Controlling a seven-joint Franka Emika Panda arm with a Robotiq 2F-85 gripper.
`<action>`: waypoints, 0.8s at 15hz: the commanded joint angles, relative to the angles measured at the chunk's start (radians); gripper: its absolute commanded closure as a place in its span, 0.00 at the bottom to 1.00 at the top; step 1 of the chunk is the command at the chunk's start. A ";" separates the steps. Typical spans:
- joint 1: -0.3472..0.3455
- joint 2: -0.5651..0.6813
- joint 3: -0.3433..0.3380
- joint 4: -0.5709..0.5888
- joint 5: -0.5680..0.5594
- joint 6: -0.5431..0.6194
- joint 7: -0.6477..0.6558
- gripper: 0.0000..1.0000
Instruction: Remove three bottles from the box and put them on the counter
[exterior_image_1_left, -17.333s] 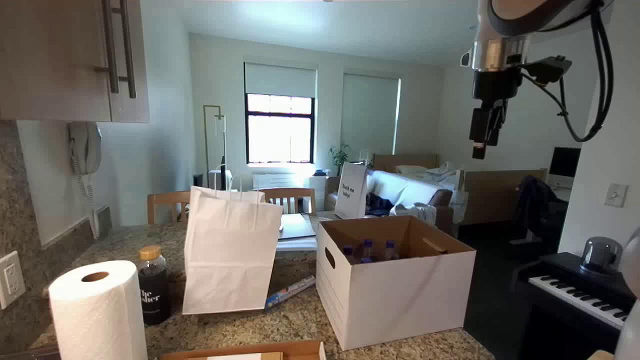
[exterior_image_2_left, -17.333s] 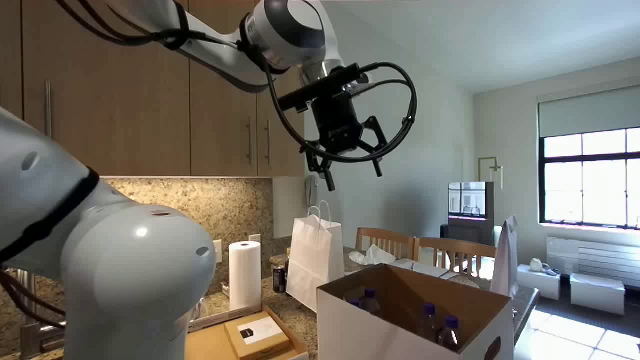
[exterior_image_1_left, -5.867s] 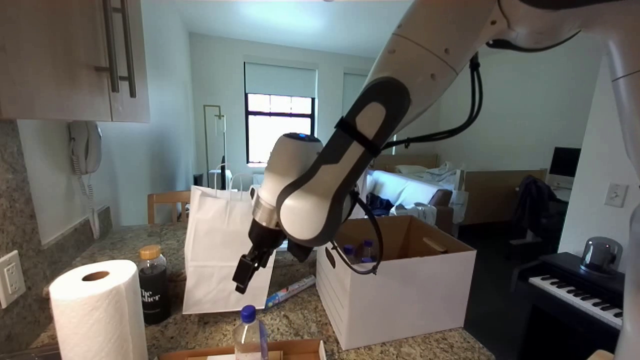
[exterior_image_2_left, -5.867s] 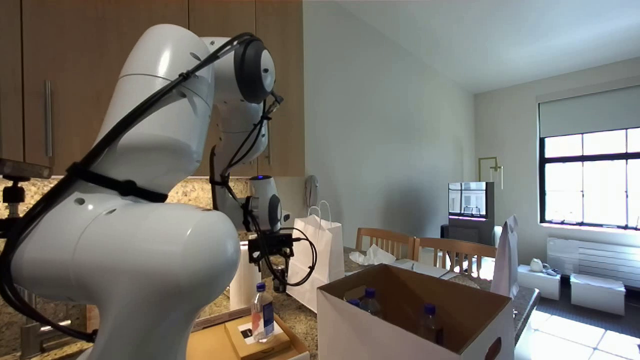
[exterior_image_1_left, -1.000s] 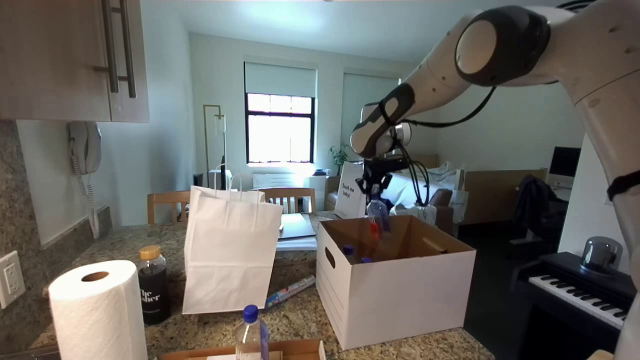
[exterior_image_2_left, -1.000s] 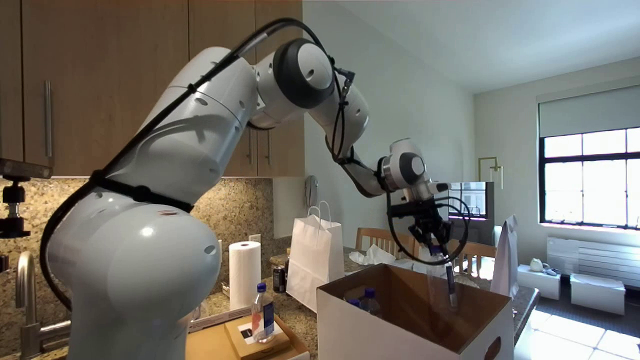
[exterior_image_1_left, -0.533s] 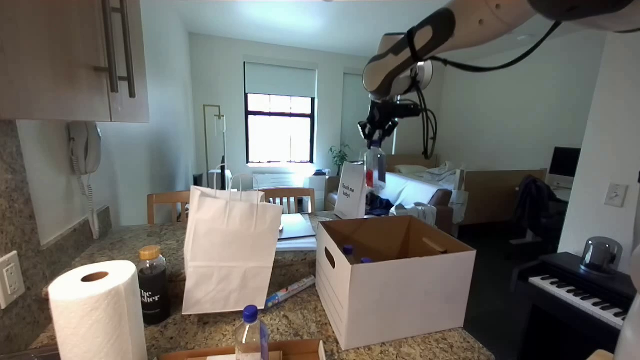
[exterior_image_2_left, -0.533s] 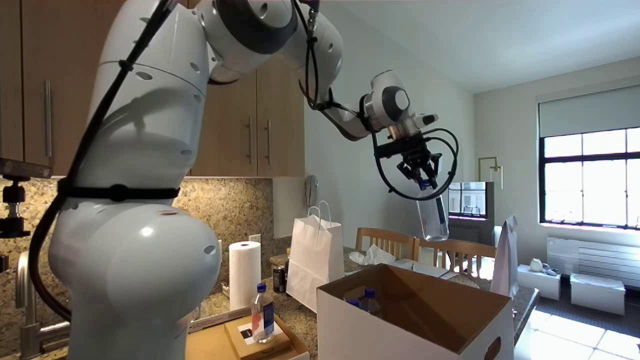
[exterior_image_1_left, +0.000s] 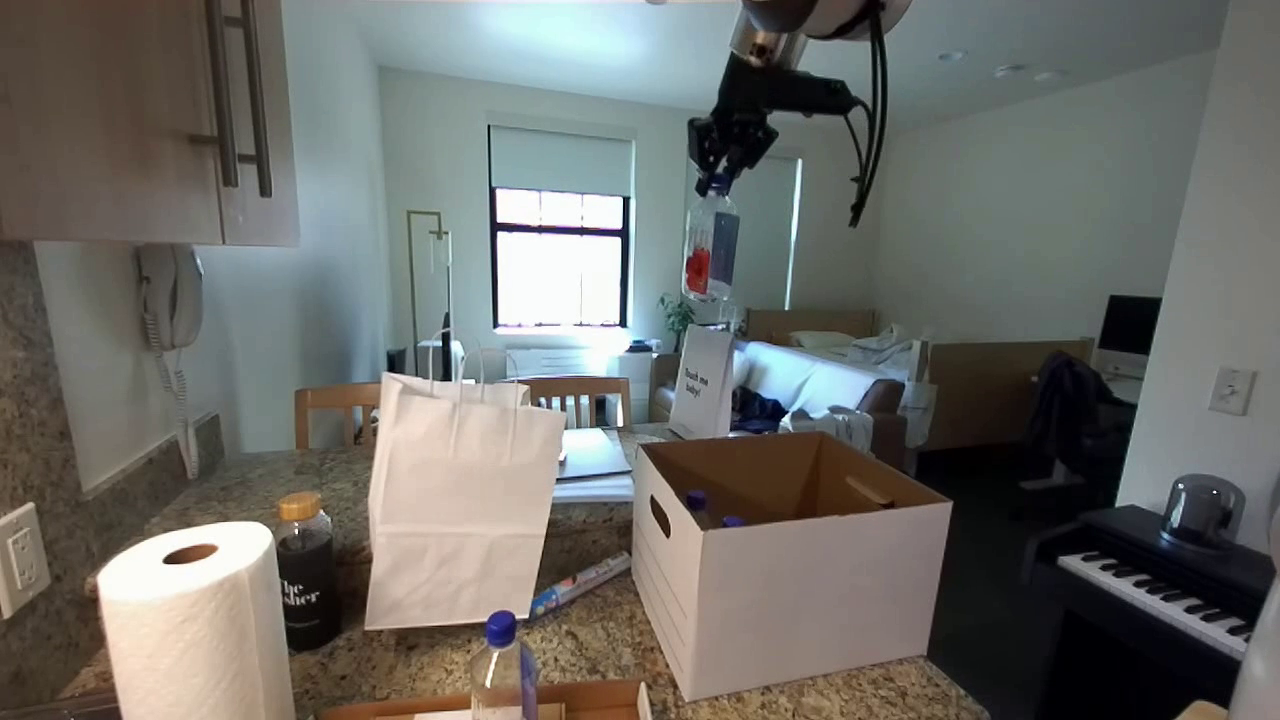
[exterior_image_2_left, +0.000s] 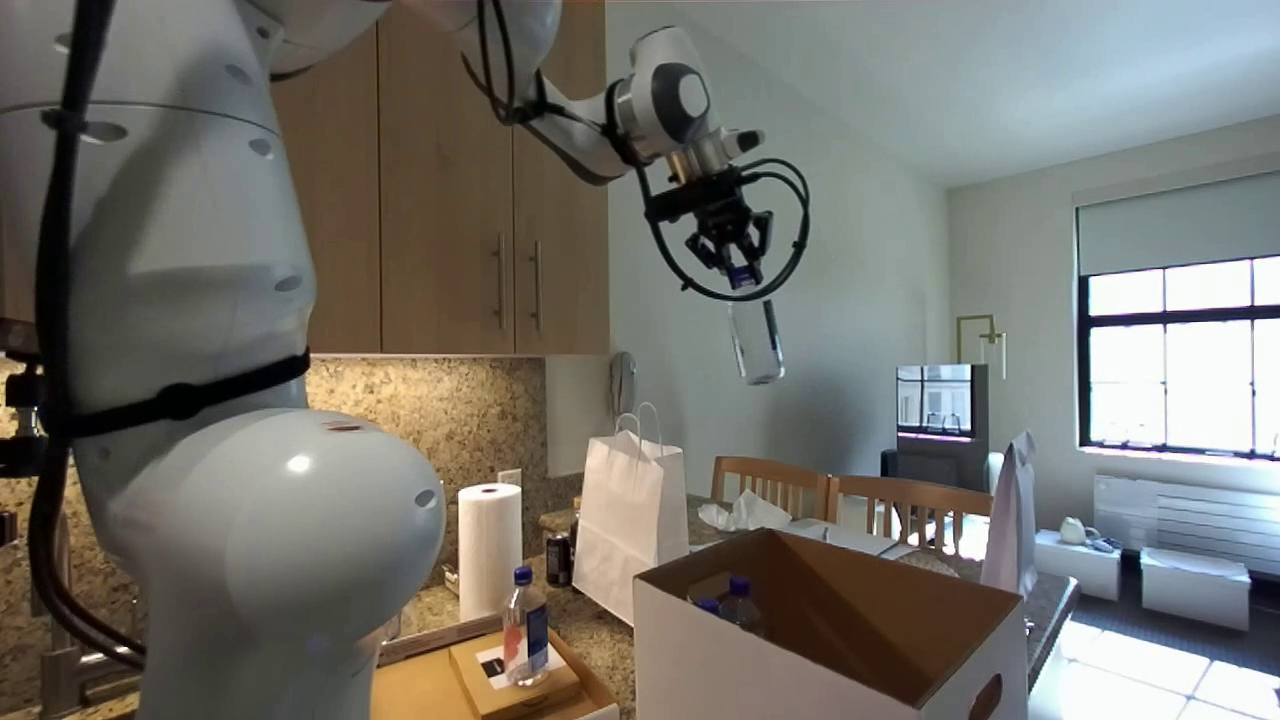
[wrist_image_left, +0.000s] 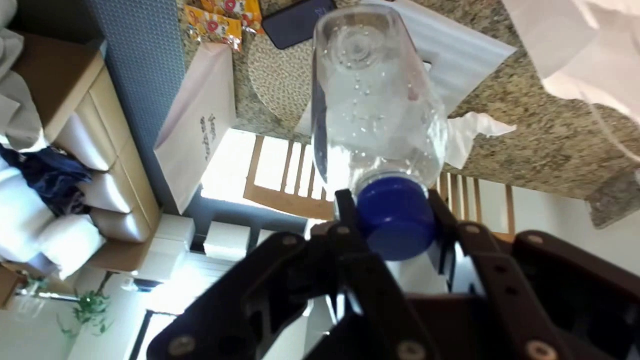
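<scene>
My gripper (wrist_image_left: 392, 200) is shut on the blue cap of a clear bottle (wrist_image_left: 375, 95), one finger on either side. This held bottle (exterior_image_1_left: 710, 250) hangs slightly tilted, well above the white box (exterior_image_1_left: 815, 590) and beyond its rim in an exterior view. Down in the box, two blue-capped bottles stand by one wall; one bottle (exterior_image_2_left: 740, 607) shows its shoulders, the other mostly its cap (exterior_image_2_left: 708, 606). Another bottle (exterior_image_2_left: 525, 630) stands upright on a small carton (exterior_image_2_left: 560, 688) over the granite counter (exterior_image_1_left: 600, 655), outside the box.
A shallow cardboard tray (exterior_image_2_left: 420, 690) lies under the small carton. A tall white paper bag (exterior_image_1_left: 465, 510), paper towel roll (exterior_image_1_left: 195, 620) and dark orange-lidded bottle (exterior_image_1_left: 305, 575) stand on the counter. A printed white bag (exterior_image_1_left: 703, 385) stands behind the box.
Over the last second my gripper has raised the held bottle out of the box, then carried it higher and sideways toward the paper bag. The other bottles have stayed put.
</scene>
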 joint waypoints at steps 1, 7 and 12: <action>0.040 -0.195 0.079 -0.166 -0.016 -0.025 -0.047 0.85; 0.207 -0.338 0.182 -0.294 0.056 -0.191 -0.113 0.86; 0.296 -0.306 0.119 -0.413 0.212 -0.174 -0.258 0.86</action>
